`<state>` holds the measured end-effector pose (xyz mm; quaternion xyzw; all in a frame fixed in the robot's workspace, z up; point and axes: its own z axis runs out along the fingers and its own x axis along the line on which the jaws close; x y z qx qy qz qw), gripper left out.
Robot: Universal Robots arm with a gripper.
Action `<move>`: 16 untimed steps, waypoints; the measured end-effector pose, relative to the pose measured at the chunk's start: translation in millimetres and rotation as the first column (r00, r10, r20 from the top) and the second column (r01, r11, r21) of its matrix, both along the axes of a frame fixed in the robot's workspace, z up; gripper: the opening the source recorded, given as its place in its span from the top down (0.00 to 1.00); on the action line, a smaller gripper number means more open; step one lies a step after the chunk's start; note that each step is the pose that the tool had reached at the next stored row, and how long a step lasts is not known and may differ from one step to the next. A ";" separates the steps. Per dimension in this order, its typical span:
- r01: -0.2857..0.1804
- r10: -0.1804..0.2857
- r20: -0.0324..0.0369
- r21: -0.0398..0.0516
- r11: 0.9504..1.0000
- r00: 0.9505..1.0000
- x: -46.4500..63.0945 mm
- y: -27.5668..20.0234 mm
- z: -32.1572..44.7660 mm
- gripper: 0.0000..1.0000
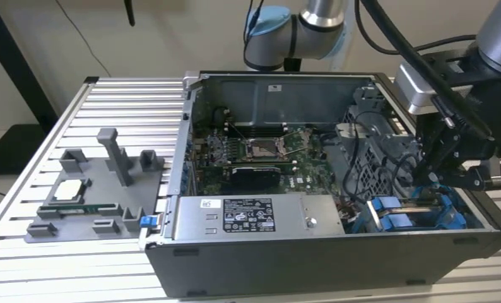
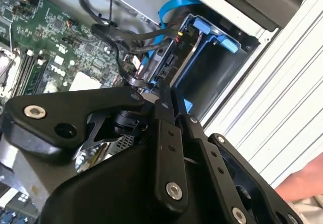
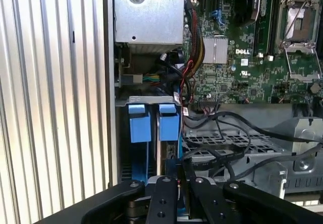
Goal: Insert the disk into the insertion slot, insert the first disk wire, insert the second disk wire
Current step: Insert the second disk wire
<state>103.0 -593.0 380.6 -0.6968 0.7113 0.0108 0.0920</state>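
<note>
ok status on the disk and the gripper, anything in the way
Gripper down at the drive cage, fingers closed together. Disk seated in the insertion slot. Black cables crowd the disk's connector edge.

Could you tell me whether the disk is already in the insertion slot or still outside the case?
In. The disk in its blue carrier stands inside the insertion slot, its blue tabs at the bay's front, with the gripper right above it.

Arm: silver tube links, light-blue joint caps, black cables alongside. Gripper: matte black linkage fingers, silver screws at pivots. Wrist: grey housing, silver bracket.
</note>
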 end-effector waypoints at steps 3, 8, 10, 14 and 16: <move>0.000 0.000 0.011 0.000 1.000 1.000 0.0 0.0 -4.3 1.00; 0.000 0.000 0.027 -0.001 1.000 1.000 0.0 0.0 -12.2 1.00; 0.000 0.000 0.033 -0.001 1.000 0.999 0.0 0.0 -15.4 1.00; 0.000 0.000 0.040 -0.001 1.000 0.999 0.0 0.0 -22.6 1.00; 0.000 0.000 0.042 -0.001 1.000 0.999 0.0 0.2 -26.1 1.00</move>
